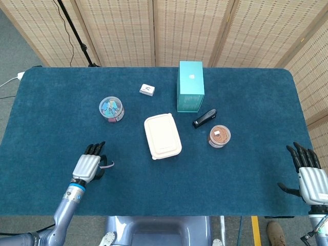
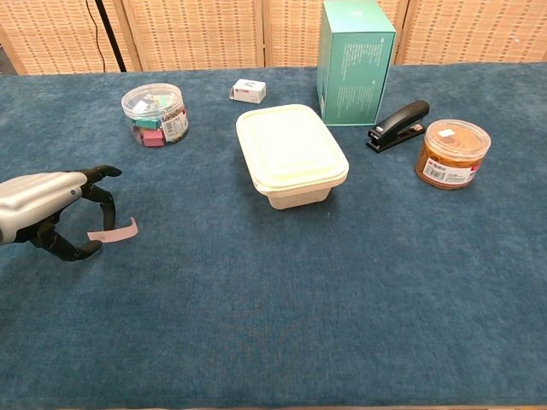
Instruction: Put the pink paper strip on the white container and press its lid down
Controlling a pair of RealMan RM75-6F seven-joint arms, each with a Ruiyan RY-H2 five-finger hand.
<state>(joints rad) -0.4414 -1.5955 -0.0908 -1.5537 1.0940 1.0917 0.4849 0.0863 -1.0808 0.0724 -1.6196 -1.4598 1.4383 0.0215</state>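
The pink paper strip [image 2: 114,231] lies flat on the blue cloth at the left, its right end curling up; in the head view nearly the whole strip [image 1: 108,165] shows. My left hand [image 2: 53,217] hangs over the strip's left end with its fingers and thumb curved apart around it, holding nothing; the head view shows this hand [image 1: 90,166] from behind. The white container [image 2: 291,154] stands mid-table with its lid on, also in the head view [image 1: 162,135]. My right hand [image 1: 309,175] stays open at the table's right front edge.
A clear jar of coloured clips [image 2: 155,113] stands behind the strip. A small white box [image 2: 248,89], a teal carton [image 2: 354,58], a black stapler [image 2: 398,123] and a brown-filled tub [image 2: 449,153] lie behind and right of the container.
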